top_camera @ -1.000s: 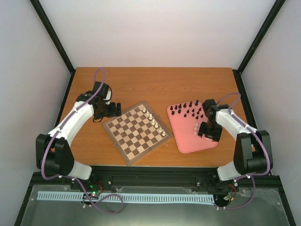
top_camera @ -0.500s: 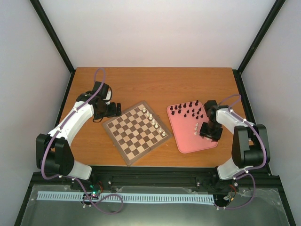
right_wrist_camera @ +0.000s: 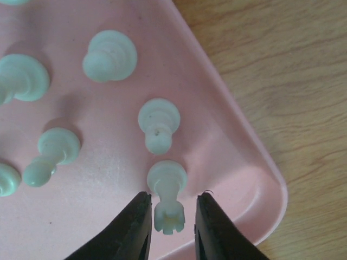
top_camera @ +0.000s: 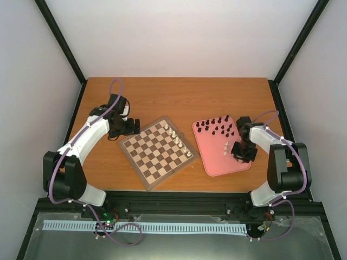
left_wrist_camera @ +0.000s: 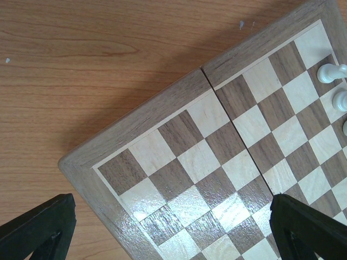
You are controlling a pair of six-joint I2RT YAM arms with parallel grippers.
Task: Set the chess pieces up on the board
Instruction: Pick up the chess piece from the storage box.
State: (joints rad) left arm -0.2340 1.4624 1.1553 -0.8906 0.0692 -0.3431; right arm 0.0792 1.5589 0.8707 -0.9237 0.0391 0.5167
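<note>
**Top view.** The board point(top_camera: 158, 153) lies corner-on at the middle of the tabletop point(top_camera: 179, 97). A row of white pieces point(top_camera: 179, 142) stands along its 2 o'clock edge. At 3 o'clock from the board, just beside it, you see the pink tray point(top_camera: 217, 161). Black pieces point(top_camera: 216, 127) crowd the tray's 12 o'clock side, and a few white ones sit nearer 3 o'clock. Your left hand point(top_camera: 134, 126) is at the board's 10 o'clock side, and your right hand point(top_camera: 238, 151) is low over the tray's 4 o'clock corner.

**Left wrist view.** The fingers point(left_wrist_camera: 38, 230) are spread wide above a corner of the board.

**Right wrist view.** The fingers point(right_wrist_camera: 133, 227) are partly spread, one on each side of a notched white piece point(right_wrist_camera: 167, 203), with a thin gap at both sides. More white pieces lie from 9 to 12 o'clock of it.
</note>
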